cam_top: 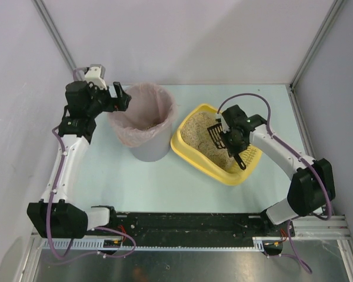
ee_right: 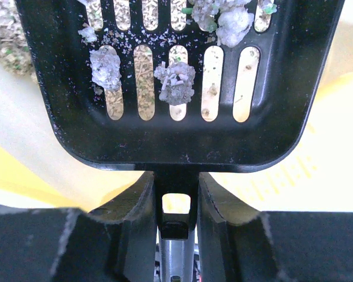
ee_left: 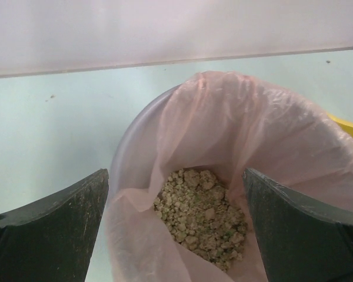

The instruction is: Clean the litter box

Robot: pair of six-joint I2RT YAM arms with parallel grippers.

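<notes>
White walls (cam_top: pixel 23 53) enclose a pale green tabletop (cam_top: pixel 141 182). The shallow yellow plastic litter box (cam_top: pixel 200 167) lies right of centre, beside a grey round pink-lined bin (cam_top: pixel 148 150). The left gripper (cam_top: pixel 122 98) gapes empty at the bin's rim. The right gripper (cam_top: pixel 229 138) clamps a black slotted scoop (cam_top: pixel 215 133) over the litter.

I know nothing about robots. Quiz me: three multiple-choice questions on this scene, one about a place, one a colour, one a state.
1. The left pincer is: A. wide open; B. half shut; C. shut tight.
2. The black scoop is: A. over the litter box; B. in the left pincer; C. out of sight.
3. The bag lining the bin is: A. blue; B. pink; C. green.
Answers: 1 A, its fingers stand far apart; 2 A, the right pincer holds it there; 3 B, both views of it show pink.
</notes>
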